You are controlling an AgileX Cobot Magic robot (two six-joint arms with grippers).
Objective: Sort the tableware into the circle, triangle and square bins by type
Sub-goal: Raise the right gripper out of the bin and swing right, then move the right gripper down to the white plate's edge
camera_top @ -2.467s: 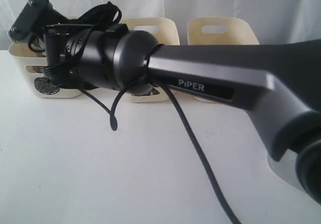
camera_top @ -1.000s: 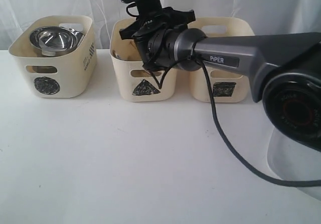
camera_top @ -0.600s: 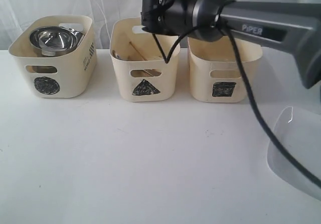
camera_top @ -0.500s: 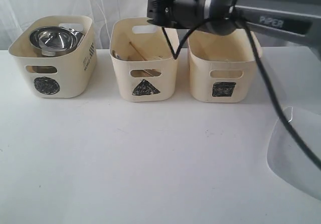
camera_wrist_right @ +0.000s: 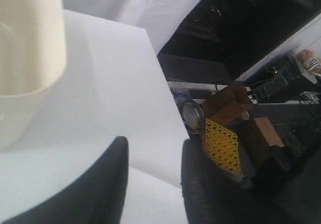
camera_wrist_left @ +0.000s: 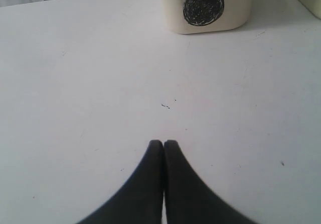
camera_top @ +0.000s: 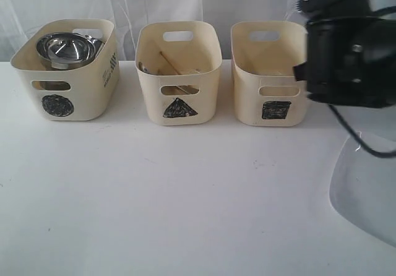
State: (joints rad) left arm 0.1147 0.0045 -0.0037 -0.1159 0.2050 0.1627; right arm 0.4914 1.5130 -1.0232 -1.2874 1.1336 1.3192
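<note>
1. We find three bins in a row at the counter's (camera_top: 185,195) far side: circle bin (camera_top: 83,90) left, triangle bin (camera_top: 207,96) middle, square bin (camera_top: 247,99) right.
2. A bowl (camera_top: 65,47) sits in the circle bin.
3. A chopstick (camera_top: 168,62) lies in the triangle bin.

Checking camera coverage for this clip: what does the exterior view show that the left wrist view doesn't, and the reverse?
Only the exterior view: the black triangle mark and square mark on two cream plastic tubs, the steel bowl inside the third, circle-marked tub, and the right arm's black wrist. Only the left wrist view: the left gripper, its black fingers shut together. Both: the circle-marked tub and the white table.
</note>
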